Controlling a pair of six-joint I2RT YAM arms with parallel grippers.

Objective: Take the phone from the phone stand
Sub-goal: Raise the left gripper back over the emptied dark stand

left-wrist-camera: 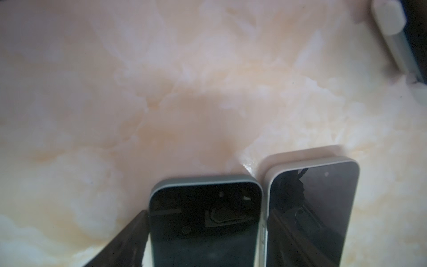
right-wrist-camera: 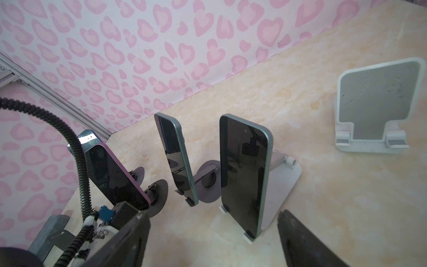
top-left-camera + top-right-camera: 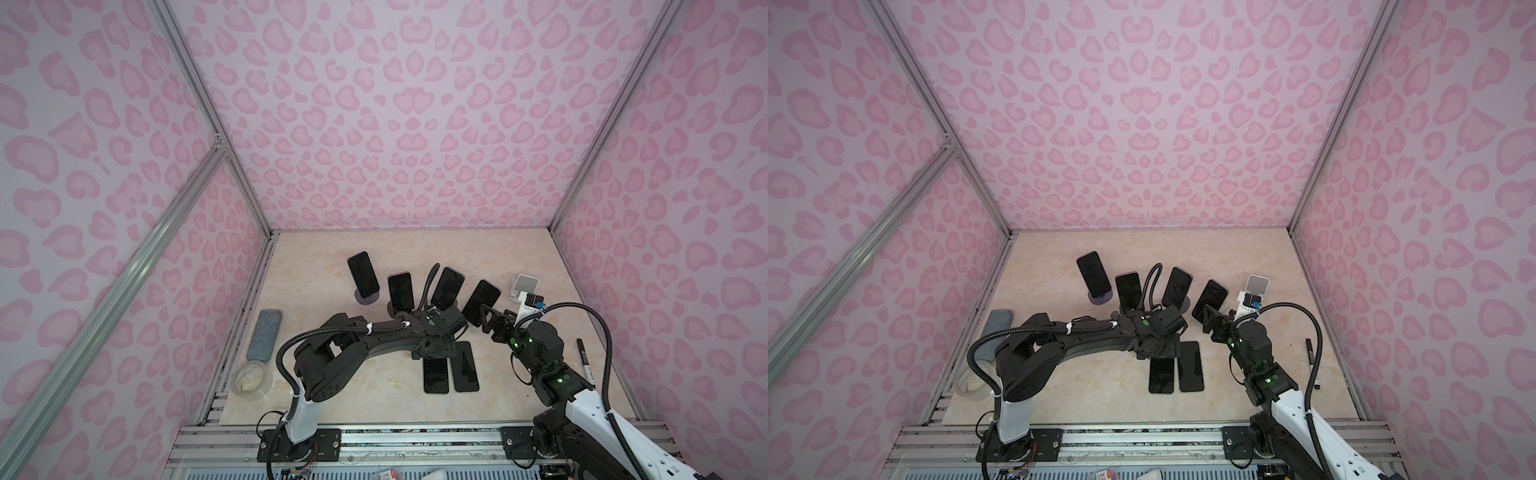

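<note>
phone (image 2: pixel 245 175) you are after stands nearly upright on its white phone stand (image 2: pixel 285 182), screen dark, lower edge caught in the stand's two small lips. in both top views it is the rightmost of four propped phones set in an arc across the middle of the marble table (image 3: pixel 332 399). your right gripper (image 2: pixel 213 217) hovers just in front of it, claw released: jaws spread wide, nothing between them, neither finger touching the phone. left of your phone a teal-edged phone (image 2: pixel 178 159) and a pink-edged phone (image 2: pixel 115 175) lean on round dark bases, and the farthest-left phone (image 3: pixel 364 272) stands a little apart on another round base. your left gripper (image 3: pixel 435 353) hangs low over two phones lying flat side by side, nearer the robot than the arc: a grey-green-edged flat phone (image 1: pixel 205 222) and a white-edged flat phone (image 1: pixel 312 212), their long edges just about touching. the left wrist view gives you only one dark finger (image 1: pixel 129 238) clearly, right against the outer side of the grey-green-edged one. the other finger is hard to make out, but that claw is released. an empty white stand (image 2: pixel 376 101) sits further right, apart from the row. beside the table's left edge lie a grey pad (image 3: pixel 264 334) and a roll of clear tape (image 3: pixel 251 380). a black marker (image 3: pixel 584 359) lies near the right edge.
</note>
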